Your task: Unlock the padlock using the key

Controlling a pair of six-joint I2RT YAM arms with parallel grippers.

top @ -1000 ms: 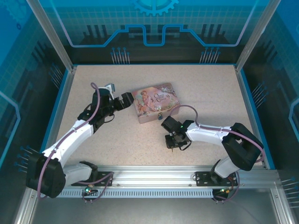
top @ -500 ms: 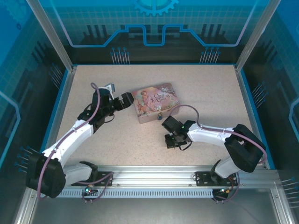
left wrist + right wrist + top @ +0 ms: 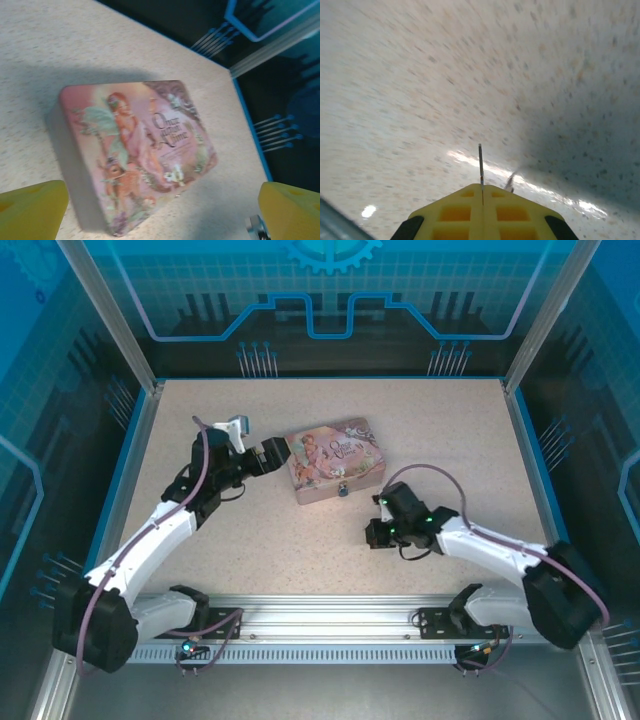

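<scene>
The tiny blue padlock (image 3: 343,489) hangs at the front edge of the pink illustrated tin (image 3: 333,459). My right gripper (image 3: 372,536) hovers low over the table in front of the tin and is shut on the key. The thin metal blade of the key (image 3: 480,165) sticks out past the closed yellow fingertips (image 3: 465,197) of the right gripper (image 3: 482,189). My left gripper (image 3: 272,454) sits at the tin's left end. It is open, with both yellow fingers (image 3: 31,209) wide apart and the tin (image 3: 135,150) lying ahead between them.
The speckled beige table (image 3: 440,430) is fenced by blue side rails and glass walls. The table's right edge and the dark wall beyond it (image 3: 250,115) run close behind the tin in the left wrist view. An aluminium rail (image 3: 330,610) carries both arm bases.
The right arm has swung out to the right and its gripper has risen slightly and turned, still holding the key. The left arm has barely moved beside the tin.
</scene>
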